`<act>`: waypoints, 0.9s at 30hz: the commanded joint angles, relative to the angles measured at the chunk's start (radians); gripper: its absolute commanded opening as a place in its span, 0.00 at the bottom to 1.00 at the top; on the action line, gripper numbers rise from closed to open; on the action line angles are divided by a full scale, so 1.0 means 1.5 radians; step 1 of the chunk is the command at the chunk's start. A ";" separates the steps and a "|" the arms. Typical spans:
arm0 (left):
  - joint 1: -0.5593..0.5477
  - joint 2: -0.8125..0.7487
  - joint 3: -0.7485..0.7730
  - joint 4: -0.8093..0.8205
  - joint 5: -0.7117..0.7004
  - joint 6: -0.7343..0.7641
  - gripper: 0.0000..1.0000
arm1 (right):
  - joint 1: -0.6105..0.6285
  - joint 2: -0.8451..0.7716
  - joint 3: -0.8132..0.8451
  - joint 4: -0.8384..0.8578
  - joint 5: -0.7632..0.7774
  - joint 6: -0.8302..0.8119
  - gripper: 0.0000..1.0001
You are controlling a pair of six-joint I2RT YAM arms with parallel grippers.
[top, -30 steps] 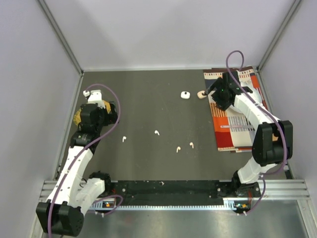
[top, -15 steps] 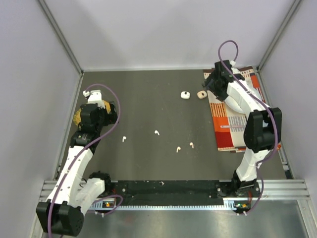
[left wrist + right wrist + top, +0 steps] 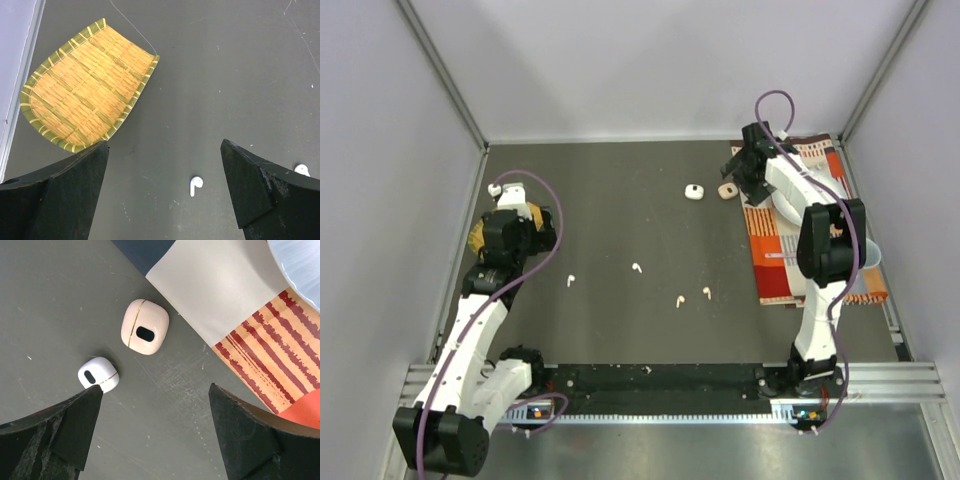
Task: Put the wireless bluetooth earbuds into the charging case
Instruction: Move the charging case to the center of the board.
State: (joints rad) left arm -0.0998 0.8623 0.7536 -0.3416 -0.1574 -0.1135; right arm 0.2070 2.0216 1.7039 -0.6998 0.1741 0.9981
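Right end effector [image 3: 156, 388], spread and empty, above peach case [image 3: 145, 333] (upper centre, wrist view): centre over it before descending, clear of neighbouring white case [image 3: 98, 374].

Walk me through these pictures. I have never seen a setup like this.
This is a robot with two white jointed arms bolted at the near edge of a dark table. The overhead picture looks down on both. The other two come from a camera on each wrist, with its own black fingers framing the view. The left gripper and the right gripper are both open and hold nothing. On the table lie two white stemmed earbuds and two peach-pink stemmed earbuds, apart from a small white charging case and a peach-pink charging case. A woven bamboo tray lies by the left arm, a striped cloth by the right arm.
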 commanded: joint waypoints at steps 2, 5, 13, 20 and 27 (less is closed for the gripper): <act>-0.001 0.005 0.025 0.005 -0.013 0.005 0.99 | 0.012 0.019 0.080 -0.018 0.021 0.015 0.89; 0.000 0.004 0.025 0.004 -0.009 0.003 0.99 | 0.016 0.025 0.099 -0.034 0.057 0.005 0.91; -0.001 -0.008 0.025 0.004 -0.004 0.001 0.99 | 0.014 0.100 0.153 -0.053 0.019 0.067 0.88; -0.001 -0.010 0.025 0.004 -0.002 0.001 0.99 | 0.014 0.159 0.201 -0.067 0.024 0.104 0.83; 0.000 -0.015 0.024 0.004 0.001 0.000 0.99 | 0.014 0.174 0.209 -0.071 0.036 0.127 0.82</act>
State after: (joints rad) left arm -0.0998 0.8581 0.7536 -0.3599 -0.1581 -0.1135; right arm 0.2199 2.2856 1.9469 -0.7979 0.2123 1.1545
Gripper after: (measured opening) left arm 0.990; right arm 0.827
